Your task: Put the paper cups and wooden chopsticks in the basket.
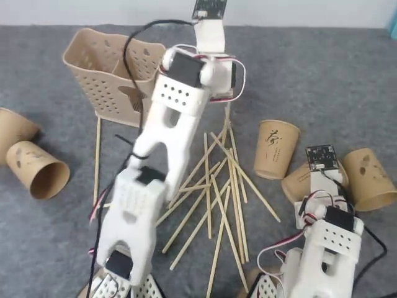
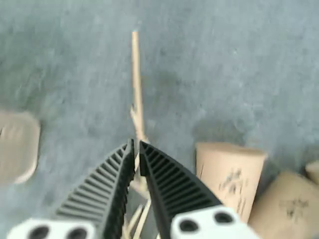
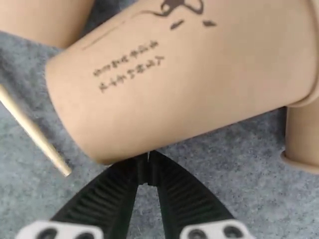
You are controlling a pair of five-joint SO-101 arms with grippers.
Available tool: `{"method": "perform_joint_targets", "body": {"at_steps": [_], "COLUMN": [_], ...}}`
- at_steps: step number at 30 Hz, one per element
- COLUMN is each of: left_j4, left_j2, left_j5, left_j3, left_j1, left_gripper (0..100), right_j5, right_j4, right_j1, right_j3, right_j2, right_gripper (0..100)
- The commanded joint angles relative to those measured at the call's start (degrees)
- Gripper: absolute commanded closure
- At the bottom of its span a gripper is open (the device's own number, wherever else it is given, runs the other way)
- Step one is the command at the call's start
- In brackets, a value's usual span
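Since the right gripper [image 3: 148, 157] sits low in the lower right of the high view with its nose against a paper cup [image 3: 184, 74] lying on its side, a push forward would probably just roll that cup off instead of catching it. Jaws there are clenched and hold nothing. The tips are right under the cup wall, but I can't tell whether they actually touch. It would have to open before any grab. Mid frame, the chopstick pile [image 1: 214, 198] is crossed and stacked, so lifting one stick could drag or flick its neighbours. A cup [image 1: 276, 149] lying on its side is just beside the pile and could get knocked. Further up, the left gripper [image 2: 135, 144] is clamped on nothing, with one chopstick [image 2: 135, 74] lying on the table ahead of its tips. That thin grip looks likely to let the stick swivel or slip out. The basket [image 1: 102, 81] sits in the upper left, near that arm's head. No cups or sticks visible in the basket yet. Two other cups [image 1: 40, 171] lie on their sides at the left edge, well apart from both arms.
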Motion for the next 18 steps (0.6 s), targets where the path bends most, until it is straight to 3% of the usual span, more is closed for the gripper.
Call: {"method": "perform_joint_targets", "body": {"at_steps": [1, 7, 13, 15, 18], "left_j4": [2.1, -3.5, -15.0, -15.3, -15.4], "left_j2": [-22.8, -43.7, -53.7, -52.8, -48.9], "left_j5": [-0.6, -11.7, -13.4, -13.5, -13.2], "left_j3": [28.7, 55.0, 68.5, 70.3, 70.5], "left_j1": [1.0, 0.8, 0.9, 1.0, 0.7], "left_gripper": [99, 99, 98, 95, 81], "right_j5": [0.8, 0.8, 0.7, 0.7, 0.7], "right_j4": [-0.8, -0.7, -0.6, -0.6, -0.6], "right_j1": [-0.5, -0.5, -0.4, -0.3, -0.3], "right_j3": [-0.6, -0.5, -0.5, -0.4, -0.4], "right_j2": [-1.2, -1.2, -1.2, -1.2, -1.2], "right_gripper": [98.3, 98.3, 98.3, 98.3, 98.3]}}
